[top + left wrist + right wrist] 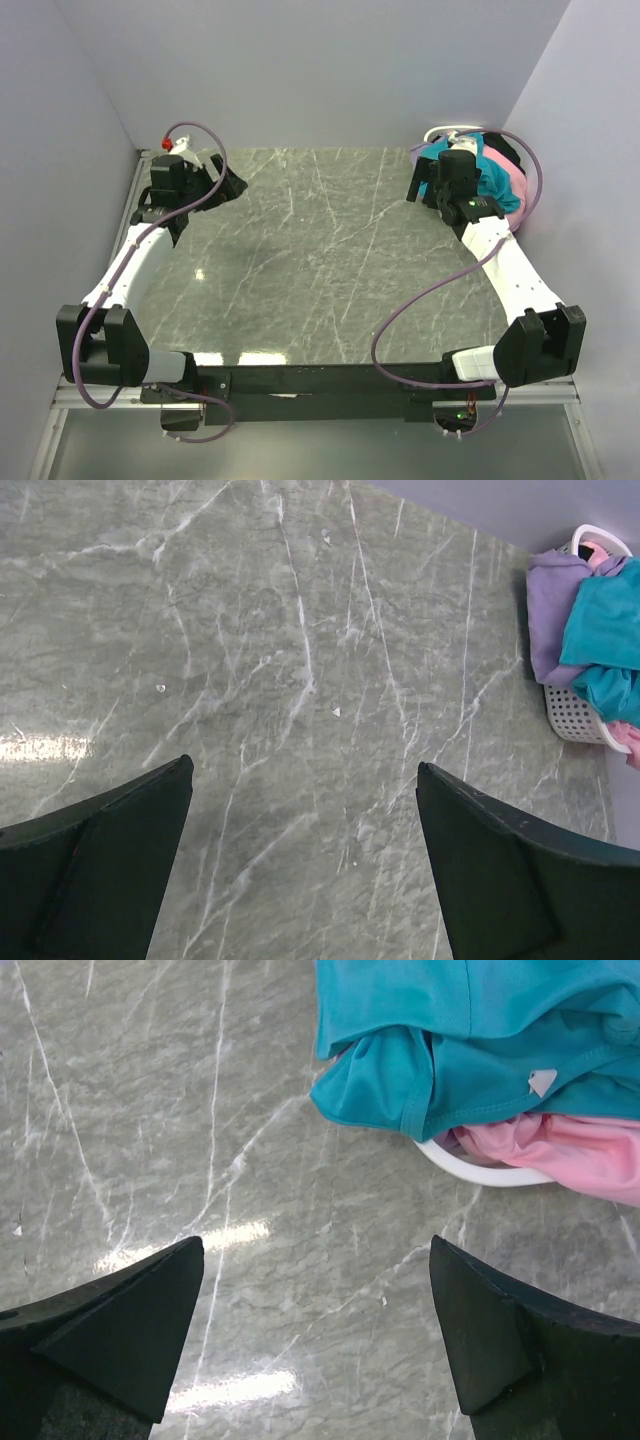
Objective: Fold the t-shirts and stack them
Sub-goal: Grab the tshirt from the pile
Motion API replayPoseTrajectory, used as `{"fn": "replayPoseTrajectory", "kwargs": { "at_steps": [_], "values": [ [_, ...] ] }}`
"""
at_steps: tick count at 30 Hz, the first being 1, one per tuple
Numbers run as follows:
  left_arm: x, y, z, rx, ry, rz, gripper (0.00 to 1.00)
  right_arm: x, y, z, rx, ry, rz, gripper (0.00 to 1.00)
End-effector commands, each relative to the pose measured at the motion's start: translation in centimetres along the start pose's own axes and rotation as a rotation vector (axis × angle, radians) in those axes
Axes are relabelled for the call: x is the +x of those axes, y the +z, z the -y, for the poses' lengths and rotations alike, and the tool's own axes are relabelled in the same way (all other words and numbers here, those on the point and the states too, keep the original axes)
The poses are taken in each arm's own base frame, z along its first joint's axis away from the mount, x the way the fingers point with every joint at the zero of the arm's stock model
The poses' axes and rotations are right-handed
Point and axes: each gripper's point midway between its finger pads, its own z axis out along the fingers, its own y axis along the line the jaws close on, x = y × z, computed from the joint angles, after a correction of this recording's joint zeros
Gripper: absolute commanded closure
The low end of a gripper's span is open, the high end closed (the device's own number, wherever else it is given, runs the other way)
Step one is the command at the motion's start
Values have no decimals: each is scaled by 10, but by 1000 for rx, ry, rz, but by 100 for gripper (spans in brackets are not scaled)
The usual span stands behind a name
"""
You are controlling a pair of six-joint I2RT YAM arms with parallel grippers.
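No legible txt/nos. anywhere; small white tag (541, 1081) on teal t-shirt (440, 1070) unreadable.

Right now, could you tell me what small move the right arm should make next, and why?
Probably ease the right end effector forward and down onto the teal t-shirt: its jaws stand open and empty, and that shirt drapes over the white basket rim just ahead, above the pink t-shirt.

t-shirts (450, 1060) heaped in the basket (572, 716) at the table's (320, 250) far right corner, seemingly just ahead of my right gripper (315, 1250).
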Motion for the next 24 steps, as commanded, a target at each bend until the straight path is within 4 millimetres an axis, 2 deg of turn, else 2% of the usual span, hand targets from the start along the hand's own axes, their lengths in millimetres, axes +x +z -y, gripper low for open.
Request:
{"fn": "replayPoseTrajectory", "kwargs": {
  "at_steps": [1,4,7,8,11,13,15,16,17,18,19,20,21,22,23,24],
  "values": [
    [-20,-14,14,37,19,84,0,-23,-8,0,8,8,87,0],
    [-31,-22,3,-44,-5,158,0,-22,-10,2,15,28,86,0],
    [-51,-41,-16,-184,-126,285,1,-18,-7,10,68,59,72,0],
    [-50,-46,-20,-213,-157,289,1,-17,-6,9,58,60,67,0],
    [-54,-50,-7,-142,-87,306,1,-14,-1,6,44,54,59,0],
    [-50,-49,-8,-136,-89,301,1,-22,3,7,66,53,75,0],
    [-44,-43,-5,-108,-88,270,0,-23,19,14,140,37,50,0],
    [-40,-41,-4,-102,-94,251,1,-40,21,12,147,45,75,0],
    [-35,-39,-2,-84,-95,221,1,-34,41,11,172,16,35,0],
    [-28,-33,-3,-80,-96,185,0,-31,48,15,205,5,-1,0],
    [-24,-30,-3,-77,-91,162,1,-54,51,15,225,18,35,0],
    [-21,-29,-3,-75,-90,144,1,-41,71,18,258,-3,-28,0],
    [-15,-25,-4,-76,-87,109,0,-46,78,17,269,4,-28,0],
    [-12,-22,-4,-70,-76,92,1,-63,84,17,267,22,-1,0],
    [-9,-20,-4,-65,-71,76,1,-58,100,17,281,22,-19,0],
    [-7,-18,-6,-69,-63,61,1,-60,107,21,301,34,-16,0]
  ]
}}
